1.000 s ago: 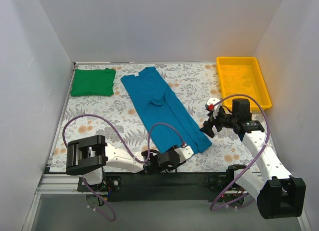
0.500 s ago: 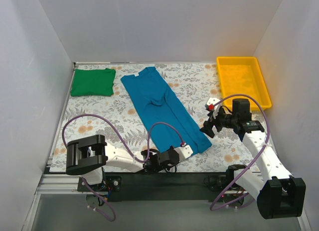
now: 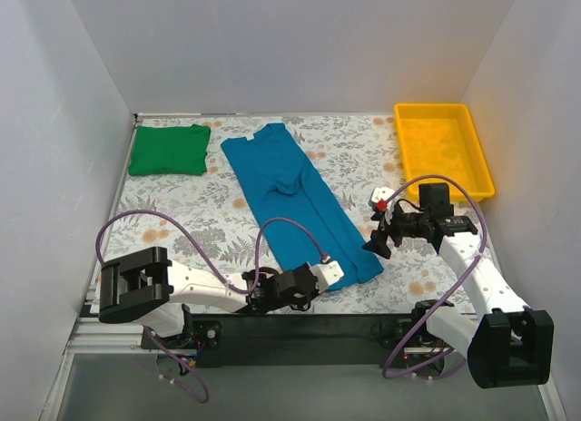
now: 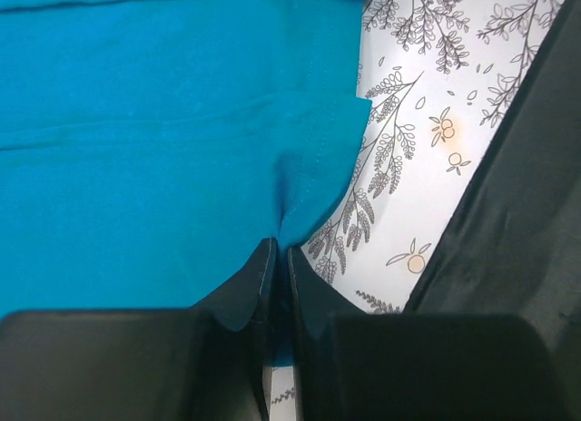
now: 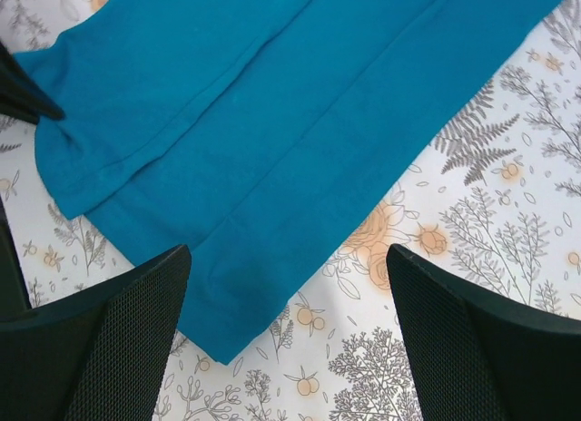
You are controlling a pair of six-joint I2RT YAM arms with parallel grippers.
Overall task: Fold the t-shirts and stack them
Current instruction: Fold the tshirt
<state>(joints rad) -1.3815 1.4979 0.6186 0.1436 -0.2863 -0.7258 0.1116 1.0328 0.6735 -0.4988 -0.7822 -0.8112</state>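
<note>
Teal t-shirt (image 3: 290, 194), folded to a long strip, lies in the middle of the worktop (image 3: 182, 212). Its long axis runs diagonally from the far edge toward the near right corner, hem end nearest. Left tool (image 4: 280, 249) is pinched closed on one hem corner; right tool (image 5: 286, 258) hangs wide open over the other. Likely best: lower the right tool onto its corner, catch all layers, then raise both evenly. Green t-shirt (image 3: 169, 150) rests folded at the far left corner.

The teal-blue t-shirt (image 4: 136, 122) is soft, matt knit cloth with stitched hems, as is the green t-shirt (image 3: 169, 150). The surface (image 3: 195, 196) has a matt floral print. The yellow tray (image 3: 443, 151) is smooth plastic. The fingers (image 5: 118, 339) of the right gripper (image 5: 286, 255) are matt black with a mesh texture.
</note>
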